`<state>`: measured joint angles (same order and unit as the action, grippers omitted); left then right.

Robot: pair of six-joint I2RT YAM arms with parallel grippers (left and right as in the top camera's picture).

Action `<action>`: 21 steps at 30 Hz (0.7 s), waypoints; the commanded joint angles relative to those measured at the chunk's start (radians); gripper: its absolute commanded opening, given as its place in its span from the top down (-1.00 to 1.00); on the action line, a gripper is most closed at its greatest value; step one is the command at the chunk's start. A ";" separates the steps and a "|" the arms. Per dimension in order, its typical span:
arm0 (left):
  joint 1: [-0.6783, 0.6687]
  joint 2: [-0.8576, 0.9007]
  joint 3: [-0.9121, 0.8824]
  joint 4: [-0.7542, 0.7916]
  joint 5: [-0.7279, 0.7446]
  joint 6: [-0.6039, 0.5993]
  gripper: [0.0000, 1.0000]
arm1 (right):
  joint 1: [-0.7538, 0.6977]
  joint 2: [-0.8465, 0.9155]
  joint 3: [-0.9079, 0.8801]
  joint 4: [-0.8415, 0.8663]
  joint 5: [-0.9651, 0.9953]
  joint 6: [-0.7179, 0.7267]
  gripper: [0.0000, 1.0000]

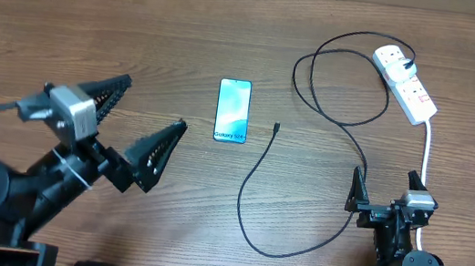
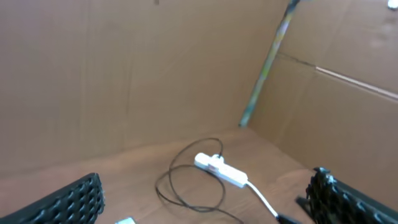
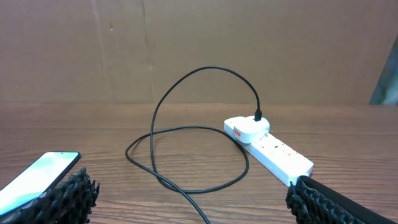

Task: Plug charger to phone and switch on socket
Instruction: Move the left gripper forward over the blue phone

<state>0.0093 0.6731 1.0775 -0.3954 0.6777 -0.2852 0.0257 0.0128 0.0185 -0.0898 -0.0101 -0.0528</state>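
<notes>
The phone [image 1: 232, 111] lies flat at the table's middle, screen lit, "Galaxy" text at its near end. The charger [image 1: 261, 177] is a thin black cable; its connector tip lies just right of the phone, apart from it. Its white plug [image 1: 409, 64] sits in the white socket [image 1: 405, 82] at the far right. My left gripper [image 1: 156, 102] is open and empty, left of the phone. My right gripper [image 1: 385, 175] is open and empty, near the front right. The right wrist view shows the phone [image 3: 37, 177], the socket [image 3: 273, 152] and the cable loop [image 3: 186, 149].
The socket's thick white lead [image 1: 427, 149] runs toward the front, past my right gripper. Cardboard walls [image 2: 155, 74] stand behind the table. The left wrist view shows the socket [image 2: 221, 170] and the cable loop [image 2: 186, 186].
</notes>
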 commanded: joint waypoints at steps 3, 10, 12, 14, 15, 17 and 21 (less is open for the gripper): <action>0.000 0.164 0.288 -0.327 -0.122 0.027 -1.00 | -0.004 -0.010 -0.010 0.006 0.009 -0.004 -1.00; -0.099 0.394 0.614 -0.780 -0.470 0.103 -1.00 | -0.004 -0.010 -0.010 0.006 0.009 -0.004 -1.00; -0.130 0.427 0.639 -0.805 -0.484 0.103 -1.00 | -0.004 -0.010 -0.010 0.006 0.009 -0.004 -1.00; -0.145 0.445 0.639 -0.802 -0.451 0.088 -1.00 | -0.004 -0.010 -0.010 0.006 0.009 -0.004 -1.00; -0.147 0.455 0.638 -0.805 -0.433 0.074 -0.99 | -0.004 -0.010 -0.010 0.006 0.009 -0.004 -1.00; -0.147 0.476 0.637 -0.828 -0.406 0.065 -0.99 | -0.004 -0.010 -0.010 0.006 0.009 -0.004 -1.00; -0.150 0.523 0.637 -0.829 -0.365 0.055 -1.00 | -0.004 -0.010 -0.010 0.006 0.009 -0.004 -1.00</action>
<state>-0.1314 1.1667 1.6897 -1.2217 0.2859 -0.2108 0.0257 0.0128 0.0185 -0.0902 -0.0105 -0.0532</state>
